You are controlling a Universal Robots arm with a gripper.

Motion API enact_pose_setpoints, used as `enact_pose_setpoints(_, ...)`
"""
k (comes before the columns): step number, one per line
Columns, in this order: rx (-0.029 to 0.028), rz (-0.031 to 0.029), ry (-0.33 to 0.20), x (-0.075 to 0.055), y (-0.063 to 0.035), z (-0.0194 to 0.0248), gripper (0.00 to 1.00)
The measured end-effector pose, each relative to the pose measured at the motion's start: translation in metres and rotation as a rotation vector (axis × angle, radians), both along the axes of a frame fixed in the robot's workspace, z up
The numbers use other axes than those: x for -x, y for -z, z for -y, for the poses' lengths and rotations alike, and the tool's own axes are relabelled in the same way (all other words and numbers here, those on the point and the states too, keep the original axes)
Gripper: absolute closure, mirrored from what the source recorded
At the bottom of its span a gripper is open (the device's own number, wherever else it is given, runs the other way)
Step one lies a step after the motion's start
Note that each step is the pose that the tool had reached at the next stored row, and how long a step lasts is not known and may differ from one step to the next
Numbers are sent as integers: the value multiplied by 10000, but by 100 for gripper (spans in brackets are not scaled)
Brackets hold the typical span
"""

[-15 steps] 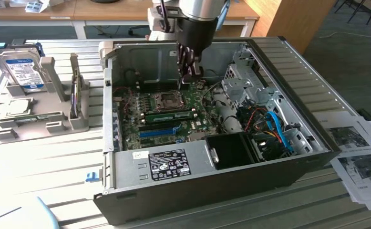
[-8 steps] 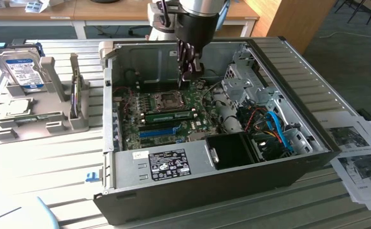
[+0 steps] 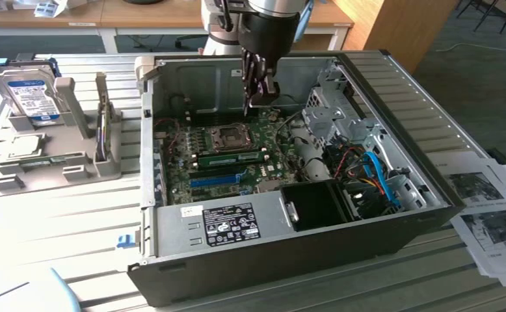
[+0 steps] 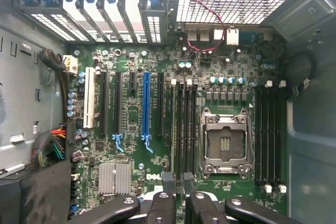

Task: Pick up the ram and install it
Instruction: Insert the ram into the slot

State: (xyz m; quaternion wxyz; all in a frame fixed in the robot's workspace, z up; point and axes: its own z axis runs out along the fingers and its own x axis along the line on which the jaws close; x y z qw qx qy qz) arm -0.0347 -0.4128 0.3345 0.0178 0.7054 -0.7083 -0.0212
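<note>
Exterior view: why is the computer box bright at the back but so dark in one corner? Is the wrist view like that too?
Exterior view: light reaches the grey back wall of the computer case, while the corner around the black fan duct sits in shadow, and the papers glare white. Wrist view: the vent mesh glows from light behind it; the motherboard is evenly lit.

1. Open computer case (image 3: pixel 409 110) all around the tool (image 3: pixel 257 101), with the green motherboard (image 3: pixel 266 170) right beneath it.
2. Metal-framed CPU socket (image 3: pixel 229 137) sits just beside the tool's tips.
3. Bright blue slot (image 3: pixel 214 180) lies beyond the socket, farther from the tool.
4. Over on the exterior view's left, well apart from the tool, a silver, blue-labelled hard drive (image 3: pixel 29 94) stands in a grey rack (image 3: pixel 53 170).
5. Printed sheets (image 3: pixel 487 208) lie on the surface (image 3: pixel 62 221), well away on the exterior view's right.
</note>
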Motion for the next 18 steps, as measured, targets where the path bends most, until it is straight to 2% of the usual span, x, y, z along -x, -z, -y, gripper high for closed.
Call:
enact_pose_setpoints(7, 2, 14, 2, 4, -4, 0, 82)
enact_pose_setpoints(9, 2, 44, 0, 7, -5, 0, 82)
enact_pose_setpoints(13, 1, 144, -1, 25, -7, 0, 82)
enact_pose_setpoints(18, 5, 160, -3, 25, -27, 0, 82)
